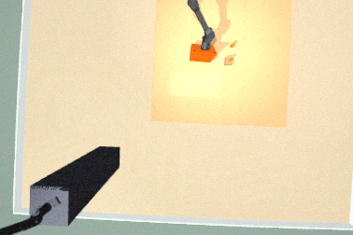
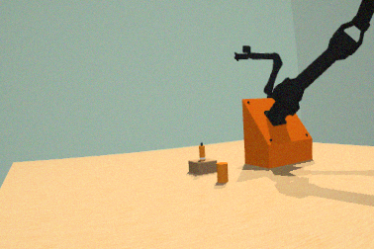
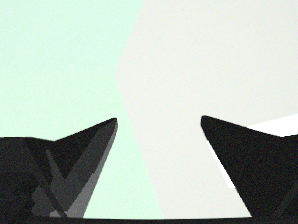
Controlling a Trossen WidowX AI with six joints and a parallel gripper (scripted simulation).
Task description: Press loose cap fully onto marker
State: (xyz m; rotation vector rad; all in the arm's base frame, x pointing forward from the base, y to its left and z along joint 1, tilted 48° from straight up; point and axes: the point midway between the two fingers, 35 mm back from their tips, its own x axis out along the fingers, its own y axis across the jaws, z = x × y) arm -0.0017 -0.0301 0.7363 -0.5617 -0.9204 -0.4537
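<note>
Pincer [image 3: 158, 120] wide, holding nothing; cap [image 2: 222, 173] loose beside holder block [image 2: 202, 167]; orange wedge [image 2: 275, 138] behind.

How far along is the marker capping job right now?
Nothing looks done yet. The cap stands loose on the table beside the holder block, with the marker uncapped. The gripper is open and empty. Grasping, capping, pressing and retreating all remain.

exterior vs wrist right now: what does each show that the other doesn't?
Exterior only: the marker upright in its holder block, the cap standing loose on the table beside the block, and the orange base with the arm rising from it.

Wrist only: the gripper up close, jaws wide apart with nothing between them, pointed at bare walls.

Both: the pale green wall. Neither marker nor cap appears in the wrist view.
</note>
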